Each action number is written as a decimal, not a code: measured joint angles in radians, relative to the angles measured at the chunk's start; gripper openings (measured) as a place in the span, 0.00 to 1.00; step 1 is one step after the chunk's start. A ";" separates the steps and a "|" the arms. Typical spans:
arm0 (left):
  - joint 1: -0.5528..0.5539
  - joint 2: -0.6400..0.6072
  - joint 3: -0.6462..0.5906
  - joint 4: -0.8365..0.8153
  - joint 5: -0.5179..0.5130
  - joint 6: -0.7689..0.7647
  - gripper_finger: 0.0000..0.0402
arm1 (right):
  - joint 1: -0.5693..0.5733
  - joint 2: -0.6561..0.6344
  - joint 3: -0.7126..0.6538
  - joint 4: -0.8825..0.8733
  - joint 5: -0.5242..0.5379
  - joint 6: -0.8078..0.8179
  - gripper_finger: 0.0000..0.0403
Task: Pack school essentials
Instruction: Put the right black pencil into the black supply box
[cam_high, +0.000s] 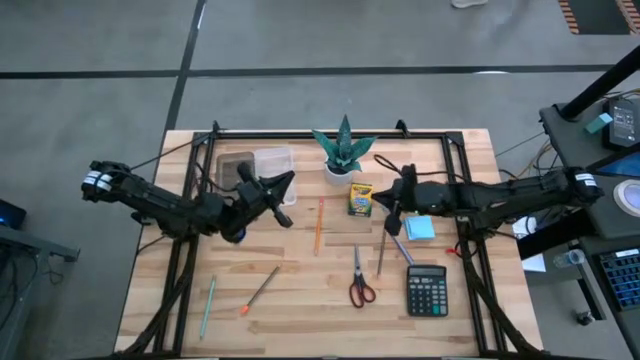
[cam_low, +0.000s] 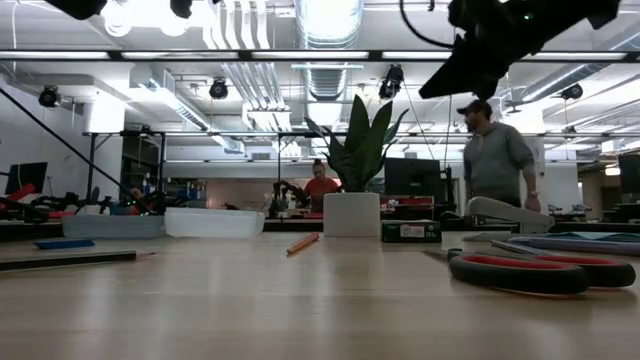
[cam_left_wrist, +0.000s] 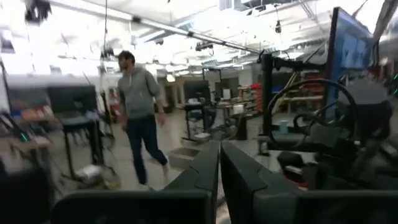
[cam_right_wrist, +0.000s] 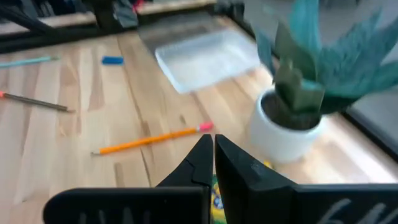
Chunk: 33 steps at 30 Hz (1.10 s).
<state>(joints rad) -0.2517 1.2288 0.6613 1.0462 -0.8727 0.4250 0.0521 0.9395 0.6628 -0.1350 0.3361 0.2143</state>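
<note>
Stationery is scattered over the wooden table (cam_high: 300, 300); both claws are clenched, empty.
High view: yellow-green crayon box (cam_high: 360, 199) beside potted plant (cam_high: 344, 150), red-and-black-handled scissors (cam_high: 361, 288) nearer, left gripper (cam_high: 283, 184), right gripper (cam_high: 383, 201). Right wrist view: orange pencil (cam_right_wrist: 152, 140) lies flat; no writing readable.

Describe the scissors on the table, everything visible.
The red-and-black-handled scissors lie flat on the wooden table, near its front edge, blades shut and pointing toward the far side, handle loops toward the front. The loops look like black plastic with red inner rims, as the low view shows up close; the blades look like grey metal. A black calculator lies to their right and a dark pencil just beyond, both apart from them. Nothing touches the scissors; neither gripper is near.
</note>
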 joint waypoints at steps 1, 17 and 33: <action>0.000 -0.008 0.000 0.000 0.000 0.046 0.00 | 0.000 0.024 0.024 -0.037 0.000 0.022 0.02; -0.020 -0.125 -0.095 -0.279 -0.227 0.160 0.00 | 0.004 0.452 0.477 -0.794 -0.242 0.371 0.02; -0.073 -0.261 -0.226 -0.270 -0.234 0.077 0.00 | 0.035 0.605 0.455 -0.968 -0.448 0.653 0.02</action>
<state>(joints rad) -0.3252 0.9675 0.4349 0.7761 -1.1072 0.5019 0.0875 1.5447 1.1173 -1.1033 -0.1122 0.8672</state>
